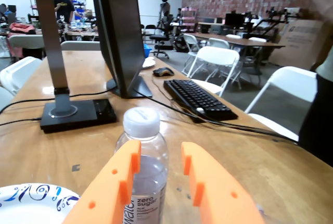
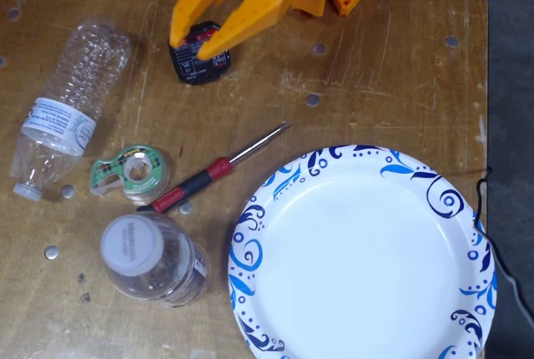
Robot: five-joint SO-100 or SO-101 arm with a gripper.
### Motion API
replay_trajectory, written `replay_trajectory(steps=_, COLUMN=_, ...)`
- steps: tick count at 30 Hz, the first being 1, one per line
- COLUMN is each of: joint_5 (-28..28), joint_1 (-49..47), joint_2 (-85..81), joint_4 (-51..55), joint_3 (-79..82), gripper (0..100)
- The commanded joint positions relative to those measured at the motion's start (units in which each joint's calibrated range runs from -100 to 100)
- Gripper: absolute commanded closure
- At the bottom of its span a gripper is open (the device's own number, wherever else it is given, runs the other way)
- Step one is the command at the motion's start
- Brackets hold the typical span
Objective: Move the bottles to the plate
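In the fixed view, left to right: the ribbed bottle (image 2: 68, 100) lies on its side, the wide-capped bottle (image 2: 154, 259) stands upright, and both sit off the empty paper plate (image 2: 367, 250). Nothing delivered yet. Gripper (image 1: 161, 164), fingers spread, lines up on the standing bottle, gripping nothing.

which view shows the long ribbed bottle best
The fixed view: the long ribbed bottle lies on its side at the left of the table, whole from small white cap to base, label showing. The wrist view does not show it at all; there only the wide-capped bottle stands upright before the open gripper.
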Motion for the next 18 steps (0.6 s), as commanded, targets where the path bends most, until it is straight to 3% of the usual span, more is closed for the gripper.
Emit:
replay_trajectory(steps=1, joint_5=0.3, joint_1=-0.9, joint_2=11.1, joint_4=-7.8, joint_3=-6.9, gripper=90)
replay_trajectory(steps=5, joint_5=0.0, joint_1=0.3, joint_2=23.0, joint_4=-13.6, joint_3=-12.6, gripper=89)
replay_trajectory(steps=12, joint_5=0.4, joint_1=-2.3, joint_2=38.7, joint_4=-18.4, joint_3=-22.9, gripper=69)
replay_trajectory(steps=18, joint_5=0.4, joint_1=-4.2, joint_2=48.8, joint_4=-18.4, joint_3=-31.9, gripper=61)
